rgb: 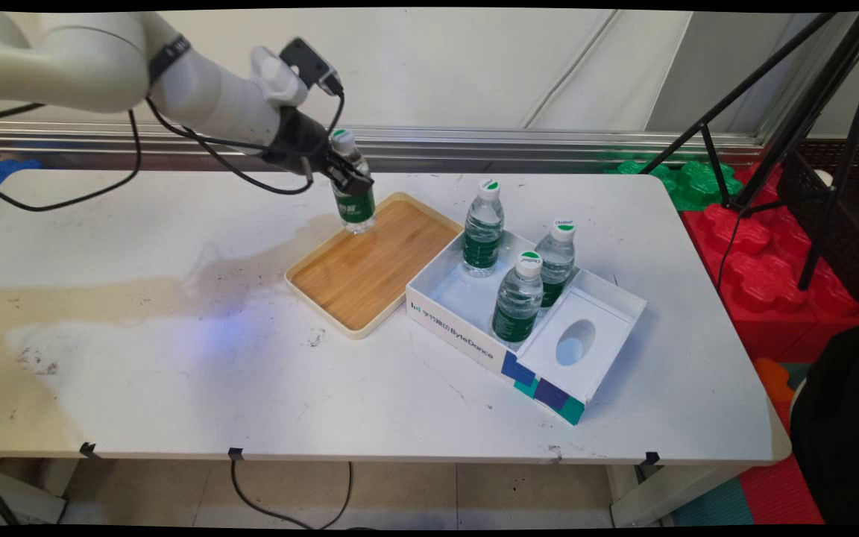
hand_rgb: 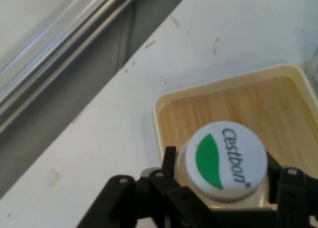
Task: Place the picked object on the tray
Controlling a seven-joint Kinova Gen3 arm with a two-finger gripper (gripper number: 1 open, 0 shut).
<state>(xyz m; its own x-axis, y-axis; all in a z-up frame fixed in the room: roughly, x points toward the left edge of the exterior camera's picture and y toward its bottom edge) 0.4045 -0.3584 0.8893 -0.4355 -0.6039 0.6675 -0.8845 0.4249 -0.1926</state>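
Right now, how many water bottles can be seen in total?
4. One bottle is held in the gripper, tilted above the far-left edge of the wooden tray. Three stand in the white box: back, right, front. None seems hidden.

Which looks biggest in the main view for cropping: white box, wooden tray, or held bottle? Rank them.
1. white box
2. wooden tray, somewhat smaller
3. held bottle, in the hand, clearly smallest

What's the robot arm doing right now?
Black two-finger gripper shut on green-labelled water bottle. Bottle over wooden tray's far-left edge. Three more bottles in white box.
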